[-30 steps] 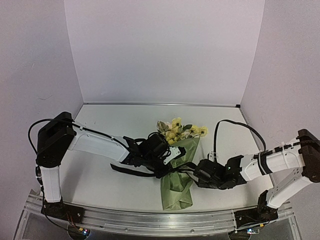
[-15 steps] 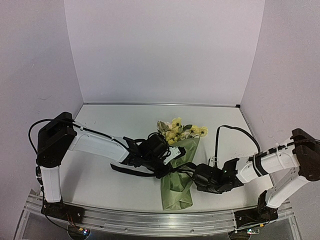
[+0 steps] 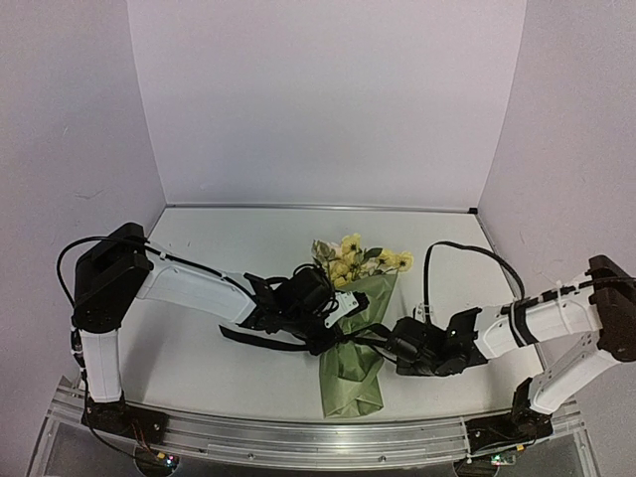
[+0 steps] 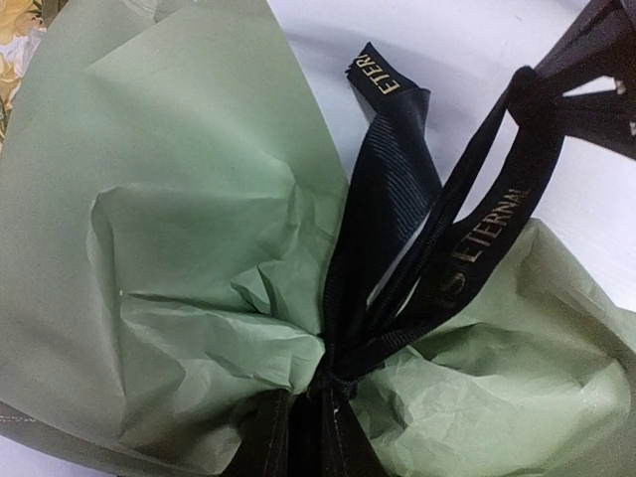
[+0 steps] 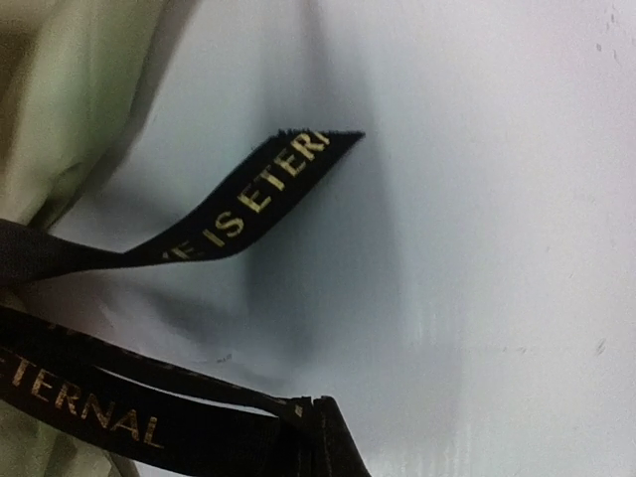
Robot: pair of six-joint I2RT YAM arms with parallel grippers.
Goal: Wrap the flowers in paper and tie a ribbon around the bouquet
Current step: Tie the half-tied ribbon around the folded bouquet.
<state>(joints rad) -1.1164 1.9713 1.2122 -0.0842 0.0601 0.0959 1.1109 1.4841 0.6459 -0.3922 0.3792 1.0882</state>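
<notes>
The bouquet (image 3: 351,370) lies on the white table (image 3: 199,368): yellow and cream flowers (image 3: 350,260) stick out of a cone of olive-green paper (image 4: 169,229). The black ribbon (image 4: 479,237) with pale lettering is cinched round the cone's waist. My left gripper (image 4: 306,409) is shut on the ribbon right at that waist, pressed into the crumpled paper. A taut strand runs from there to my right gripper (image 5: 320,419), which is shut on the ribbon just right of the bouquet. One free ribbon end (image 5: 270,187) sticks up loose above the table.
A dark strip (image 3: 256,343) trails left from the bouquet under the left arm. The right arm's black cable (image 3: 467,248) loops above the table at the right. Pale walls close in the table on three sides.
The right gripper's jaws have closed on the ribbon. The right arm dipped toward the bouquet, then drew back slightly to the right. The left gripper has kept its hold.
</notes>
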